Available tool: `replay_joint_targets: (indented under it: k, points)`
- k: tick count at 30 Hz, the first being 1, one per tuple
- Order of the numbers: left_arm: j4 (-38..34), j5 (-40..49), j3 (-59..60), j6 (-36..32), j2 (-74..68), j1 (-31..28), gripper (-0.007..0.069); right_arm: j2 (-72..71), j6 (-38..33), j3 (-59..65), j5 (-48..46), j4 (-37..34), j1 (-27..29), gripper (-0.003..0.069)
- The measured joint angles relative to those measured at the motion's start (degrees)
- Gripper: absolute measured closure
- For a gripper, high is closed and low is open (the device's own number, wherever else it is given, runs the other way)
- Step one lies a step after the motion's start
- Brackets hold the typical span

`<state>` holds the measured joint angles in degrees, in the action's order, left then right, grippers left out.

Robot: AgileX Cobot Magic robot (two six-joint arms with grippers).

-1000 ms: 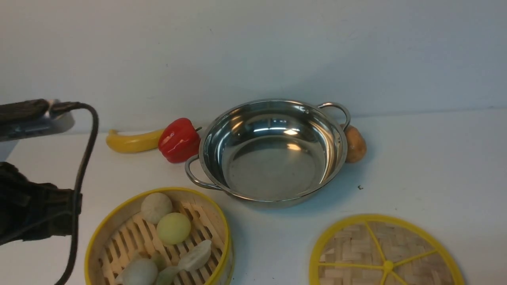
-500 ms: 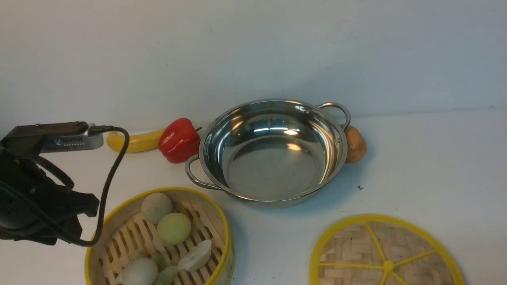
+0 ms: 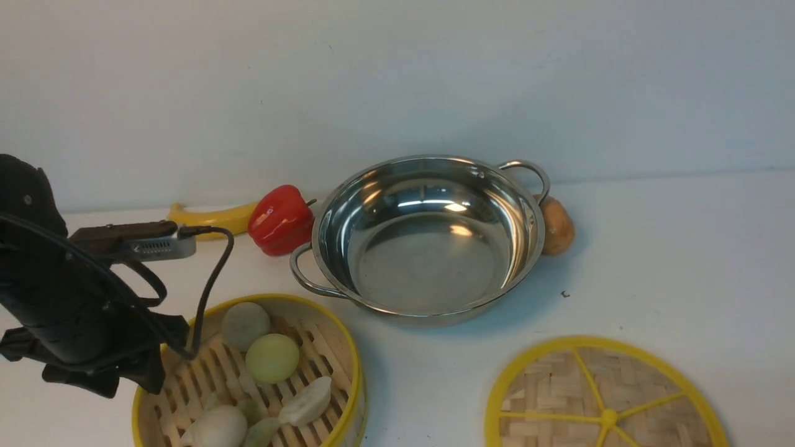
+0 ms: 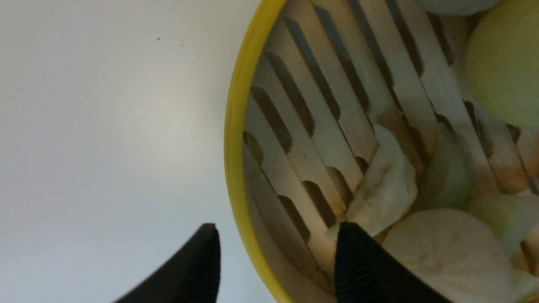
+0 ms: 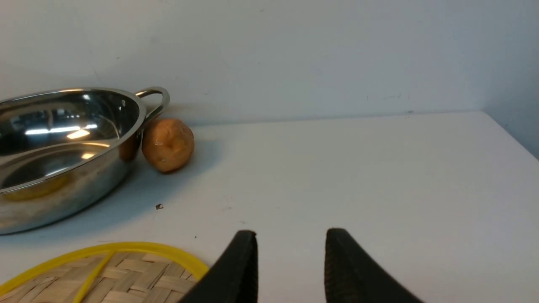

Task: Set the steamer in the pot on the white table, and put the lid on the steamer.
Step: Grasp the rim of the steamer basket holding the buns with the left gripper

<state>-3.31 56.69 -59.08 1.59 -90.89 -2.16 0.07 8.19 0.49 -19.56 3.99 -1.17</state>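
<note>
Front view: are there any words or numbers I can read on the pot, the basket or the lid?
None: no letters, numbers or labels show on the shiny stainless-steel pot, the round yellow-rimmed bamboo steamer, the flat woven bamboo lid or the white table.

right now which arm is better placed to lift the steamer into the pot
Left. The left gripper stands open astride the steamer rim, one finger inside, one outside. The right gripper is open by the lid, away from the steamer.

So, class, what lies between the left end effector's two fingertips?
The steamer's yellow rim, straddled by the open left end effector; the left wrist view shows it.
</note>
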Motion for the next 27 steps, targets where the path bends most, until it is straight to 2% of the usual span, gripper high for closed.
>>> replay_joint_targets:
  k: [6, 27]
  points:
    - [1.47, -1.71, 0.00, 0.21, -2.89, 0.00, 0.0218, 0.00, 0.00, 0.00, 0.00, 0.00, 0.00, 0.0417]
    - [4.79, -4.35, -0.06, 3.10, -9.74, 0.00, 0.0218, 0.00, 0.00, 0.00, 0.00, 0.00, 0.00, 0.0417]
